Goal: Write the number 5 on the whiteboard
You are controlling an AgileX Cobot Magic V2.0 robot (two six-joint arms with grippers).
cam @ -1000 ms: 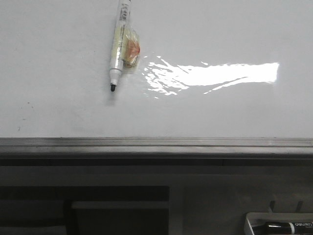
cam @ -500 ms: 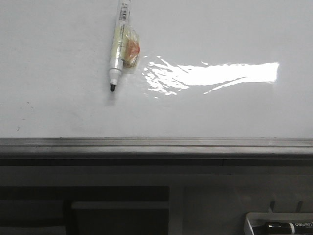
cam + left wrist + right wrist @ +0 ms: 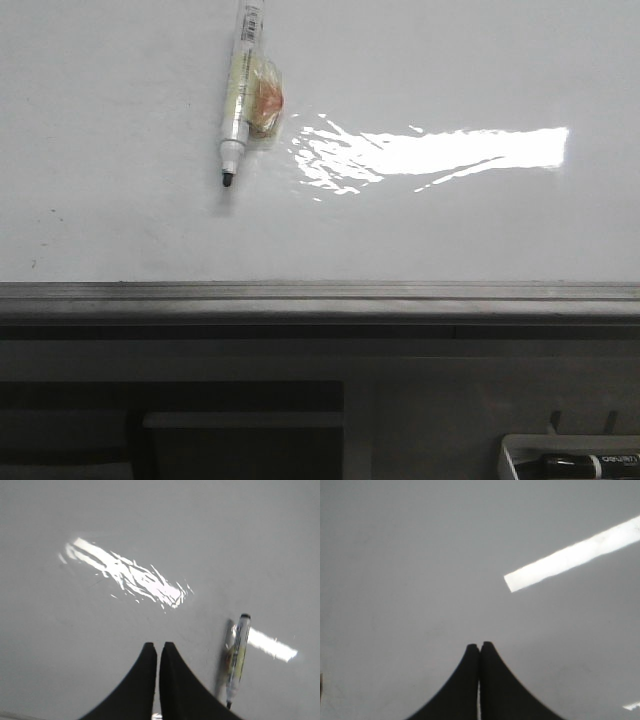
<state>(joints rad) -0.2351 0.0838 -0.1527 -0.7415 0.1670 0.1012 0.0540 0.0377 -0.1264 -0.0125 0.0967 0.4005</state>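
Front view: I see the whiteboard [image 3: 420, 60], unmarked; an uncapped marker [image 3: 236, 95] lies left of the glare, no arms visible. Wrist views only: left claw [image 3: 158, 646] pressed together near the marker, right claw [image 3: 480, 645] pressed together over bare board.

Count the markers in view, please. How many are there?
2. One marker lies uncapped on the whiteboard, beside the glare. A second marker lies in a tray below the board, partly cut off.

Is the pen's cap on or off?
Off. The clear-barrelled marker pen lies on the glossy white whiteboard with its black tip bare.
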